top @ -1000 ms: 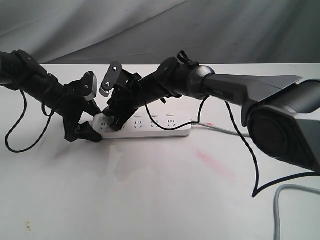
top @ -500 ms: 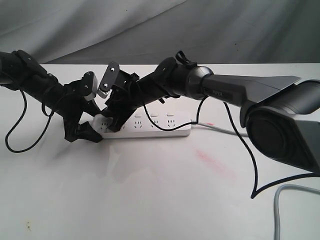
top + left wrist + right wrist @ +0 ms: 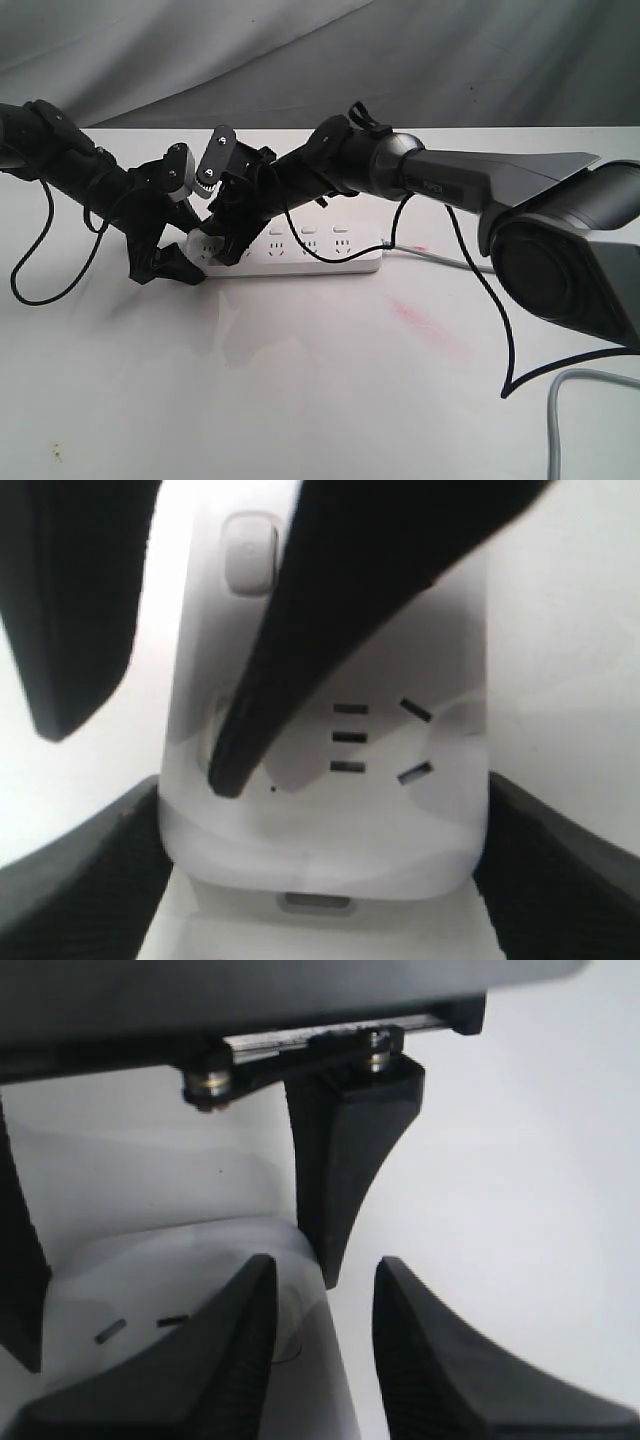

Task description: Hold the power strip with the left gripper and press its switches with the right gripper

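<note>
The white power strip (image 3: pixel 300 255) lies on the white table, and its left end (image 3: pixel 330 850) sits between my left gripper's two black fingers. My left gripper (image 3: pixel 176 264) (image 3: pixel 320 880) is shut on that end. My right gripper (image 3: pixel 222 254) (image 3: pixel 325 1265) reaches across to the same end with its fingers a little apart. One pointed fingertip (image 3: pixel 232 776) rests on the strip's face beside the first socket (image 3: pixel 350 738), in line with the row of switches. The other finger (image 3: pixel 60 630) hangs off the strip's side. One switch (image 3: pixel 250 555) shows farther along, and others (image 3: pixel 309 230) lie to the right.
The strip's grey cord (image 3: pixel 440 258) runs off to the right. A thicker grey cable (image 3: pixel 570 400) curls at the bottom right. Black cables loop off both arms (image 3: pixel 30 270). A faint pink stain (image 3: pixel 430 325) marks the table. Grey cloth hangs behind.
My right gripper and wrist have shifted slightly left along the strip toward its held end. The left gripper and the strip have not moved.
</note>
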Robot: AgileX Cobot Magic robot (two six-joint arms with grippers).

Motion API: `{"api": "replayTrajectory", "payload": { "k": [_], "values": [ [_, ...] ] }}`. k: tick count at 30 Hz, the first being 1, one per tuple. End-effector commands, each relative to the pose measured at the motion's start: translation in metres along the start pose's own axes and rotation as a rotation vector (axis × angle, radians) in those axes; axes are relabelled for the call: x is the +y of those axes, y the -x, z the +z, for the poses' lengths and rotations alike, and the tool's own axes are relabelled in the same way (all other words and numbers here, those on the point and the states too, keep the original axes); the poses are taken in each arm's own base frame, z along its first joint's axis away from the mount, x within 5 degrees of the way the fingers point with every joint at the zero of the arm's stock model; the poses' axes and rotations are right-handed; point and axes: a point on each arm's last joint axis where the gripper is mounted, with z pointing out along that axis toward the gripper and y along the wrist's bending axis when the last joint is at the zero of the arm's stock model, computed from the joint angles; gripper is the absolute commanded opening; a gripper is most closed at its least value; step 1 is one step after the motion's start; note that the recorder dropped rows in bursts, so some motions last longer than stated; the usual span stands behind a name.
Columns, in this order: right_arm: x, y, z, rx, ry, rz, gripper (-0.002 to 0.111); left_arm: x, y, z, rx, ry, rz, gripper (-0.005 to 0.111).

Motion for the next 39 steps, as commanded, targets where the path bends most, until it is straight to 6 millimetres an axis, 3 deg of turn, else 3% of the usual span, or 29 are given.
{"api": "replayTrajectory", "payload": {
  "k": [1, 13, 31, 34, 39],
  "values": [
    [0.003, -0.005, 0.004, 0.026, 0.011, -0.038, 0.032, 0.003, 0.002, -0.002, -0.005, 0.022, -0.010, 0.053],
    [0.009, -0.023, 0.016, 0.058, 0.041, 0.004, 0.032, 0.003, 0.002, -0.002, -0.005, 0.022, -0.010, 0.053],
    [0.016, -0.038, 0.019, 0.115, 0.062, -0.020, 0.032, 0.003, 0.002, -0.002, -0.005, 0.022, -0.010, 0.053],
    [0.013, -0.032, 0.017, 0.091, 0.048, 0.002, 0.032, 0.003, 0.002, -0.002, -0.005, 0.022, -0.010, 0.053],
    [0.000, 0.003, -0.005, 0.019, -0.005, -0.003, 0.032, 0.003, 0.002, -0.002, -0.005, 0.022, -0.010, 0.053]
  ]
}}
